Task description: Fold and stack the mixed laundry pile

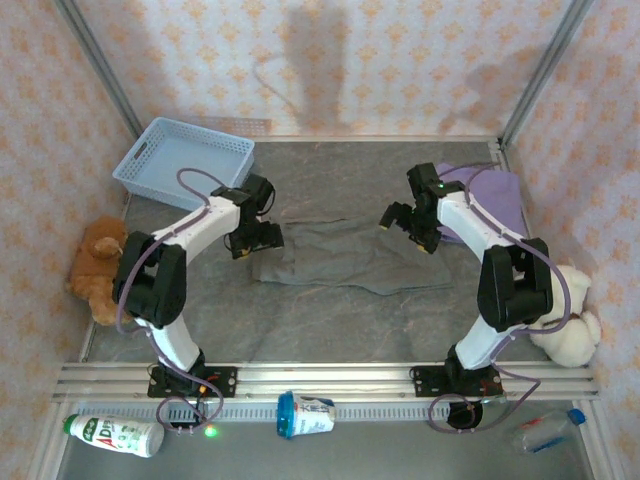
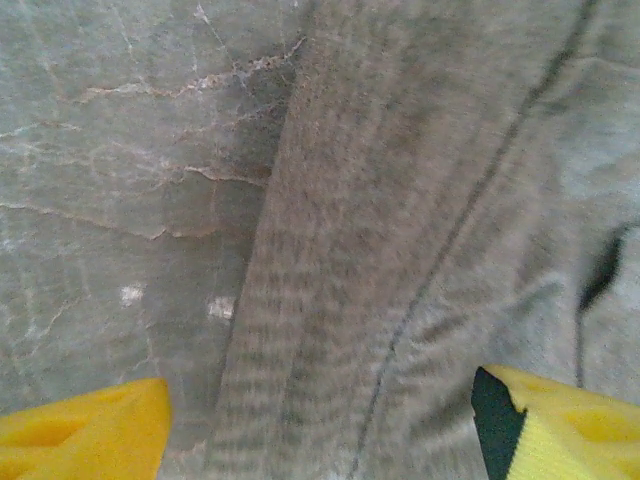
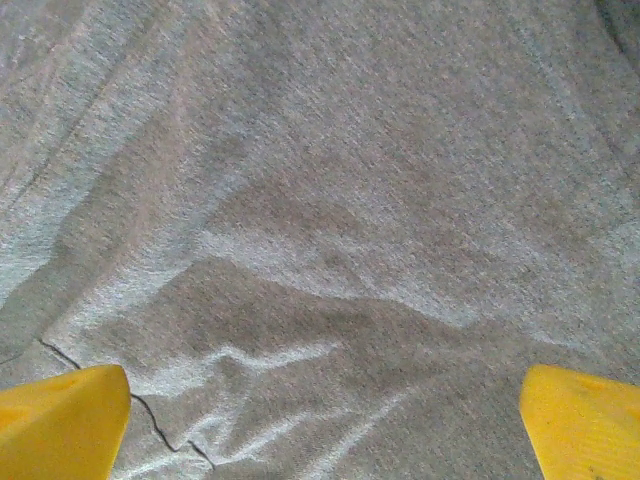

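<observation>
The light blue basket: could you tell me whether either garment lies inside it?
No, the grey top lies spread on the table and the purple T-shirt lies by its right edge, both outside the basket.

The large dull grey cloth top looks soft, matt and finely ribbed. The dark grey stone-patterned tabletop is smooth with pale veins. The light blue lattice basket looks plastic.

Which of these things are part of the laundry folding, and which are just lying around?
For the job: grey top, purple T-shirt.
Lying about: blue basket, brown plush, cream plush, white bottle, cup.
</observation>
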### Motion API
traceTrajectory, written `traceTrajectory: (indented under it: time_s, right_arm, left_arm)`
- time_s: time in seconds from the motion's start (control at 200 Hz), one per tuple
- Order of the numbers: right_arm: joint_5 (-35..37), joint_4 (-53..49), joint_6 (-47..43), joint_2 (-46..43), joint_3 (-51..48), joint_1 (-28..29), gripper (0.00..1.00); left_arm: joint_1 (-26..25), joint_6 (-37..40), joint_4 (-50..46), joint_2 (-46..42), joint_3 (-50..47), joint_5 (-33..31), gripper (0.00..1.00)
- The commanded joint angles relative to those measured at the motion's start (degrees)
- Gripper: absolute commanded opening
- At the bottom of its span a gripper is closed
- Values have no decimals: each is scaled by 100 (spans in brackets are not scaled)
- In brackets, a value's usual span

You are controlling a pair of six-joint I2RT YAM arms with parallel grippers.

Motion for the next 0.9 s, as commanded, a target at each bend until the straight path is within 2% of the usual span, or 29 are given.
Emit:
traceTrajectory:
  time_s: [0.0, 0.18, 0.22, 0.29, 0.365, 0.41, 0.42, 0.51, 0.57, 0.661, 0.756, 0.791, 0.896]
  right_arm:
    - [157, -281, -50, -202, 167, -21, 99]
    - [303, -313, -14, -407, 5, -18, 99]
    - [339, -313, -11, -454, -35, -18, 99]
    - [382, -339, -1, -534, -75, -18, 99]
    - [400, -325, 2, -613, -113, -30, 99]
    - [405, -305, -4, -659, -144, -26, 99]
    - [406, -294, -9, -669, -155, -22, 99]
    - [238, -156, -51, -672, -219, 1, 99]
    - [76, 23, 24, -628, -271, 83, 93]
    - [-230, 284, 108, -432, -226, 336, 79]
    - [-227, 446, 163, -144, -28, 725, 49]
    - [-214, 504, 205, -29, 49, 853, 41]
    - [-313, 763, 356, 287, 223, 1178, 34]
  left_arm:
    - [-35, 31, 487, 239, 5, -105, 77]
    - [-311, 153, 305, 1072, 398, -372, 71]
    - [-335, 153, 205, 1252, 499, -406, 60]
    - [-365, 73, 57, 1491, 611, -552, 35]
    - [-349, 40, -61, 1634, 632, -759, 24]
    - [-353, 56, -129, 1700, 632, -847, 2]
    - [-351, 58, -148, 1709, 632, -871, 0]
    - [-347, 119, -237, 1655, 563, -1055, 0]
    - [-333, 153, -374, 1512, 562, -1250, 0]
    - [-255, 343, -662, 1177, 630, -1512, 0]
    - [-209, 524, -1000, 803, 827, -1767, 0]
    - [-191, 583, -1111, 731, 916, -1798, 0]
    - [-184, 688, -1315, 429, 1061, -1816, 0]
